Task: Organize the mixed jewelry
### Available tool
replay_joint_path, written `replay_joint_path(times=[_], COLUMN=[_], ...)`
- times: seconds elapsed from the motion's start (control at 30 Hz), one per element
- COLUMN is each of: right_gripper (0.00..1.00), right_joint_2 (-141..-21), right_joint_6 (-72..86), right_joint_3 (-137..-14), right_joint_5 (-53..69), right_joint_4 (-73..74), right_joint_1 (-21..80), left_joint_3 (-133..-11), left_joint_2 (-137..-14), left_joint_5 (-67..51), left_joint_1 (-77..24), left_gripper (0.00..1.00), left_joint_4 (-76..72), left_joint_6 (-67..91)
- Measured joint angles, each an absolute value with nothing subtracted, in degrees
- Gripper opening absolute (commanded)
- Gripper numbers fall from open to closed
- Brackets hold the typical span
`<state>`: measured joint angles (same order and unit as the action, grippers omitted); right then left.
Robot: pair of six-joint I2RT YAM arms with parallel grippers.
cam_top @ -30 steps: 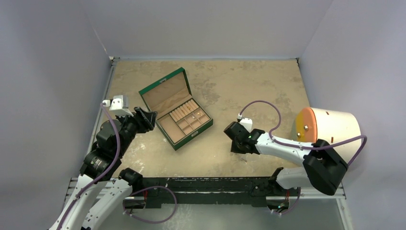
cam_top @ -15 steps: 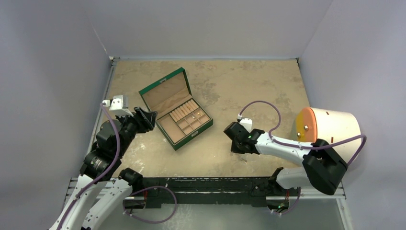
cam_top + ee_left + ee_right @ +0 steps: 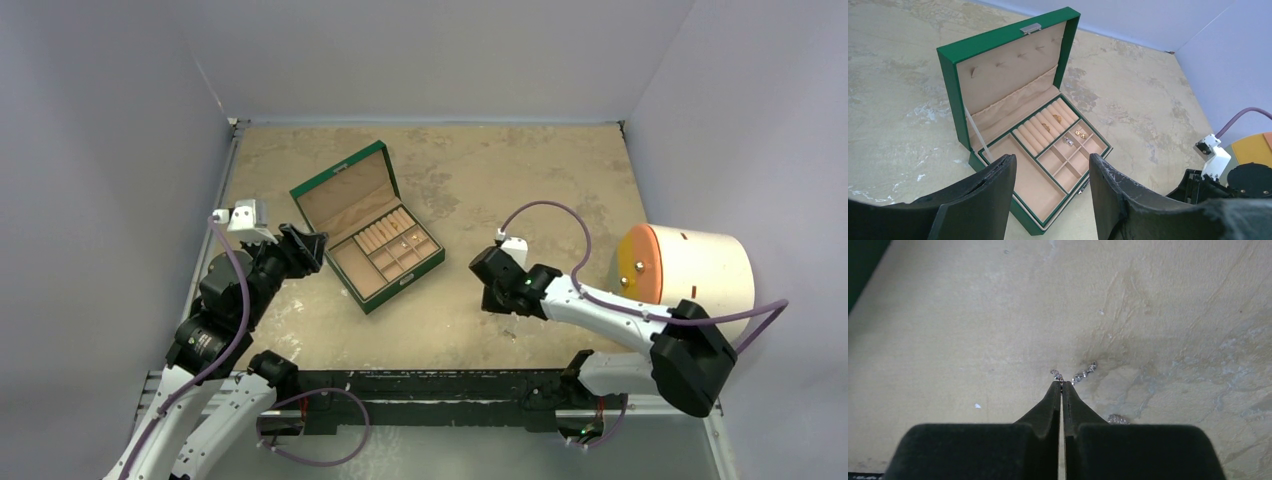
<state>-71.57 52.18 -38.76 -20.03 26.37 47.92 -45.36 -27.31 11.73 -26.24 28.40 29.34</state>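
Picking: our right gripper (image 3: 1061, 385) is closed on a tiny silver piece (image 3: 1056, 373), lifting it off the bench (image 3: 948, 315); left gripper (image 3: 1050, 165) half-open, empty; next we should carry it gently toward the green jewelry box (image 3: 954, 85).

Open green box (image 3: 345, 198) on mottled table (image 3: 500, 170) — orange-faced white drum (image 3: 700, 265) at right.

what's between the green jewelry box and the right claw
Only bare tabletop. In the top view the stretch from the green box to the right claw holds nothing, and the left wrist view shows the same.
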Motion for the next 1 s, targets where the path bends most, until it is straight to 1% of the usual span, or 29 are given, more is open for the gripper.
replay_joint_path(times=[0.43,0.83,1.0], right_gripper=[0.00,0.00,0.00], right_joint_2=[-70.1,-70.1,-70.1], right_joint_6=[45.3,43.3,40.3], right_joint_3=[-46.8,-46.9,-46.9], right_joint_5=[-20.1,-19.7,-16.6], right_joint_4=[25.5,24.4,20.3], right_joint_1=[47.9,47.9,47.9], left_joint_3=[-45.4,-45.3,-45.3], left_joint_2=[-27.0,-27.0,-27.0], left_joint_5=[11.7,11.4,11.1], left_joint_1=[-26.2,-26.2,-26.2], left_gripper=[0.55,0.55,0.55], left_joint_4=[28.4,28.4,28.4], left_joint_6=[29.3,29.3,29.3])
